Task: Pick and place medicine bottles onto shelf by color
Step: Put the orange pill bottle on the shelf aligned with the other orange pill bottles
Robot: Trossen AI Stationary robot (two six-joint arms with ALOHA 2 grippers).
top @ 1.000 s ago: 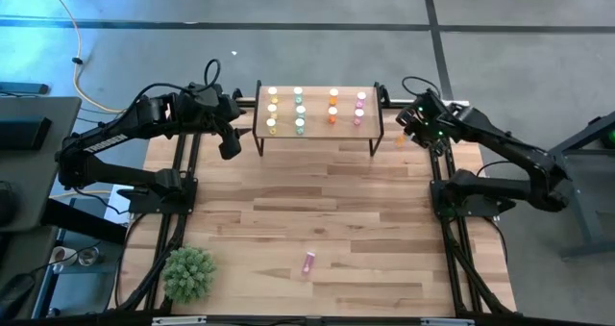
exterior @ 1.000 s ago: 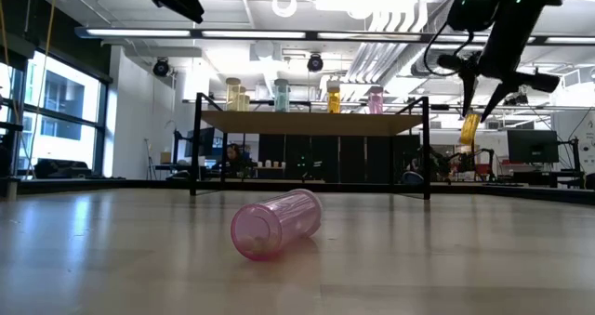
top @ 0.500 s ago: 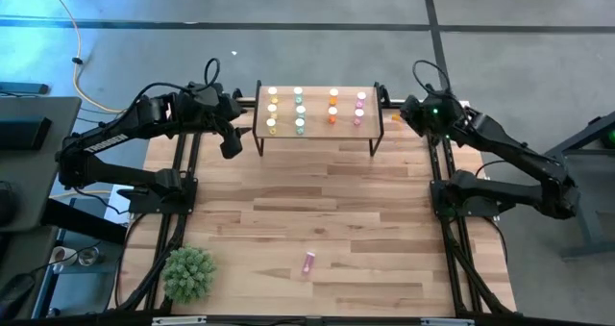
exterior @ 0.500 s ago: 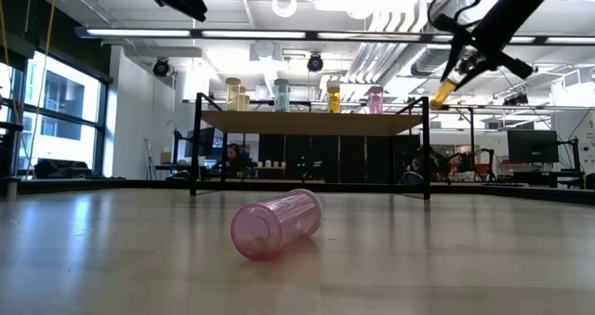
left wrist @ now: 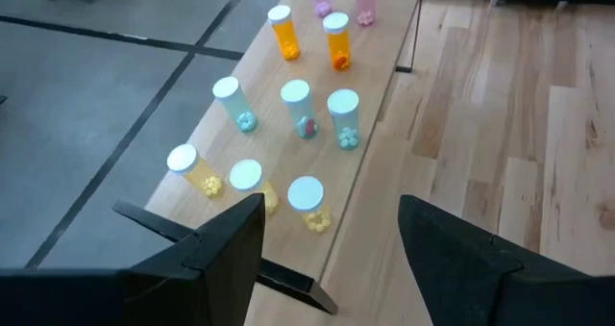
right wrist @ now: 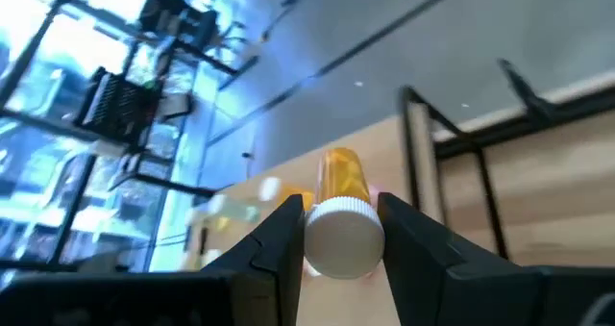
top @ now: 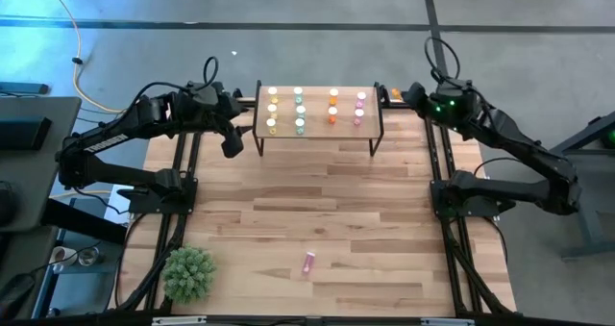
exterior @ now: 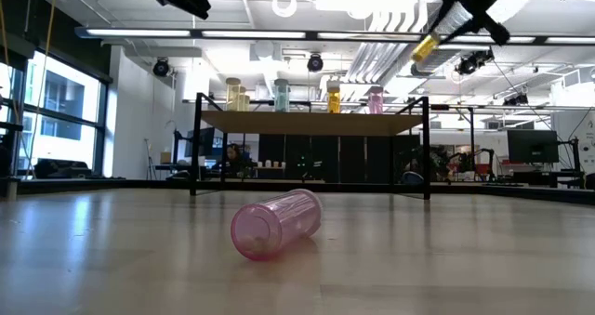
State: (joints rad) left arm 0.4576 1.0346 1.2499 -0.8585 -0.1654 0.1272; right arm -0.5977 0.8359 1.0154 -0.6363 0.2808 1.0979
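Compared with a second ago, the left gripper [top: 231, 145] is hanging where it was, just beside the shelf's left end, while the right gripper [top: 394, 95] has risen and swung from the shelf's right side toward its far right corner, tipping its orange bottle [exterior: 426, 47] from hanging steeply downward to a gentler downward slant. The pink bottle [top: 309, 263] is lying unmoved on its side on the wooden table [top: 336, 211], well apart from the shelf [top: 317, 126], near the front edge.

A green plant [top: 187, 273] is sitting at the table's front left corner. Grey floor is showing beyond the table, and the low view is looking into a room with windows on the left and ceiling lights.

On the shelf, yellow, green, orange and pink bottles [left wrist: 295, 105] are standing upright in rows by color.

The left gripper's fingers [left wrist: 231, 239] are standing wide apart, holding nothing. The right gripper's fingers [right wrist: 279, 235] are clamping narrowly on the orange bottle at its white cap.
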